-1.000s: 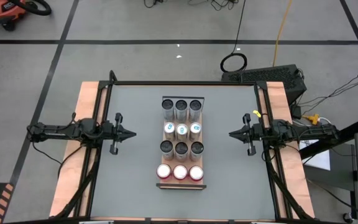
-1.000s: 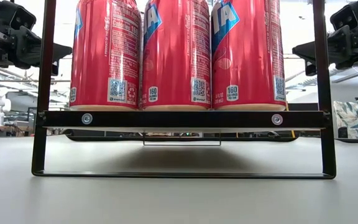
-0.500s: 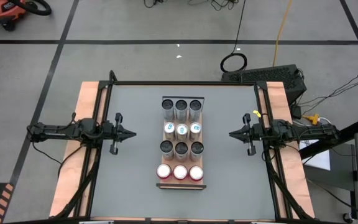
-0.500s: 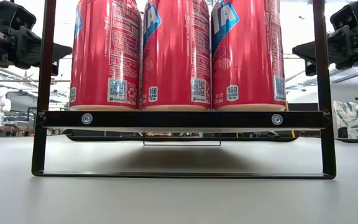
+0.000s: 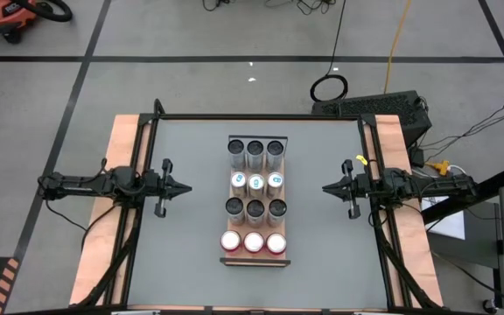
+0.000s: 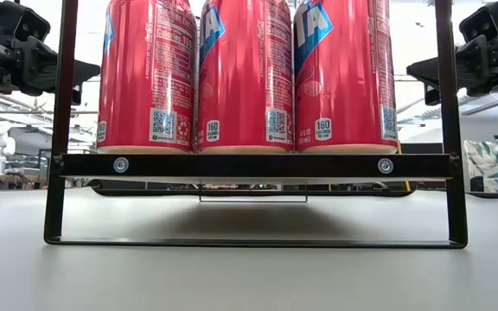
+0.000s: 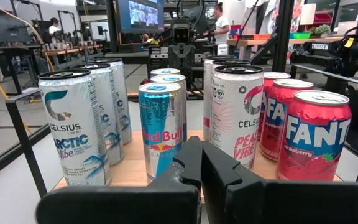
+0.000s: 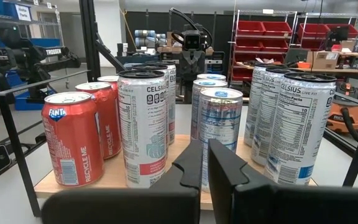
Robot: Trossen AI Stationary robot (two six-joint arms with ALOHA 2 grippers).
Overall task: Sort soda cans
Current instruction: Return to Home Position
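Observation:
Twelve soda cans stand upright on their bases on a wooden tray (image 5: 284, 199) at the table's middle. Going from far to near there is a row of three silver-grey cans (image 5: 255, 148), three slim blue cans (image 5: 256, 182), three silver-grey cans (image 5: 255, 208) and three red cans (image 5: 253, 242). The red cans fill the low view (image 6: 245, 73). My left gripper (image 5: 186, 186) is shut and empty to the left of the tray, pointing at it (image 7: 201, 168). My right gripper (image 5: 326, 188) is shut and empty to the right of the tray, also pointing at it (image 8: 205, 163).
The tray sits raised in a black metal frame (image 6: 249, 165) with upright posts at its corners (image 6: 61, 104). Bare grey table lies between each gripper and the tray and in front of the frame. Wooden side rails (image 5: 121, 201) run along the table's left and right edges.

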